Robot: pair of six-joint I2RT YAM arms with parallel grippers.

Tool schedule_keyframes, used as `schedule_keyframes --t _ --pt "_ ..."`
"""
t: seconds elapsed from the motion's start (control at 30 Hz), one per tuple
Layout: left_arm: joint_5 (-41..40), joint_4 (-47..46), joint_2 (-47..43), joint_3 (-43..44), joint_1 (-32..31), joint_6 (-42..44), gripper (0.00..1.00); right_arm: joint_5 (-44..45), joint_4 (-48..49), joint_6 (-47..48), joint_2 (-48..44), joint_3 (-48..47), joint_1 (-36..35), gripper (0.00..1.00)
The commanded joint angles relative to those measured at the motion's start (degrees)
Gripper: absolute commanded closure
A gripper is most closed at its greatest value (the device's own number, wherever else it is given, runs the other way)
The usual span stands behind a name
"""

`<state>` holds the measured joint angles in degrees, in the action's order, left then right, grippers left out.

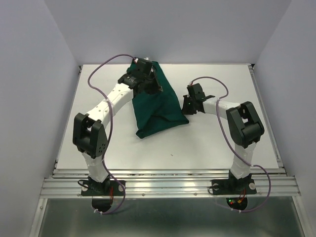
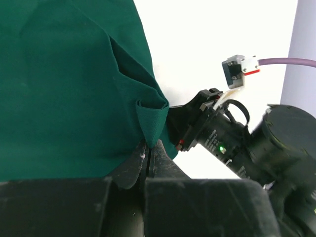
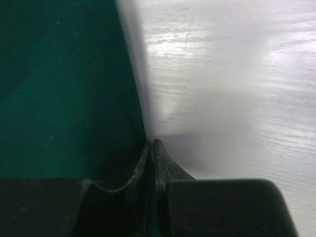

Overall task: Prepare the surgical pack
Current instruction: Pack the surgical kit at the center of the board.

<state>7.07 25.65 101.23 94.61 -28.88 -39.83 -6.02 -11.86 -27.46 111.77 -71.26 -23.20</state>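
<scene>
Left end effector (image 2: 148, 148) clamps a green drape (image 1: 158, 111) fold; right end effector (image 3: 152, 145) apparently pinches its right edge

Near table (image 1: 197, 150) offers passage; the heaped drape (image 1: 157, 111) blocks the middle.

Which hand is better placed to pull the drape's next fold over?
Left, probably: the left hand pinches a raised fold of the drape; the right hand sits closed at its edge, grip unclear.
</scene>
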Motion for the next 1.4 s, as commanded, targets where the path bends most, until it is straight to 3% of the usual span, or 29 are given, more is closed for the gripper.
schedule_keyframes --t 0.0,0.7,0.9,1.17,1.37 --pt "3.4 -5.2 2.4 4.5 -2.5 -3.7 1.0 -1.9 1.4 -1.1 -2.2 1.9 -2.7 0.87" --pt "2.9 -13.1 15.0 8.1 -5.6 -12.2 1.0 -3.0 2.5 -2.1 -1.5 3.4 -4.4 0.87" --pt "1.2 -14.0 13.9 7.7 -5.6 -13.6 1.0 -2.8 2.6 -2.2 -1.6 4.2 -4.4 0.87" --pt "-4.2 -21.1 5.8 -0.4 -6.0 -13.9 1.0 -2.1 2.5 -2.0 -2.3 4.8 -4.4 0.87" --pt "-1.6 -20.8 12.2 4.2 -6.1 -14.3 1.0 -1.8 2.5 -1.9 -2.4 5.0 -4.4 0.87"
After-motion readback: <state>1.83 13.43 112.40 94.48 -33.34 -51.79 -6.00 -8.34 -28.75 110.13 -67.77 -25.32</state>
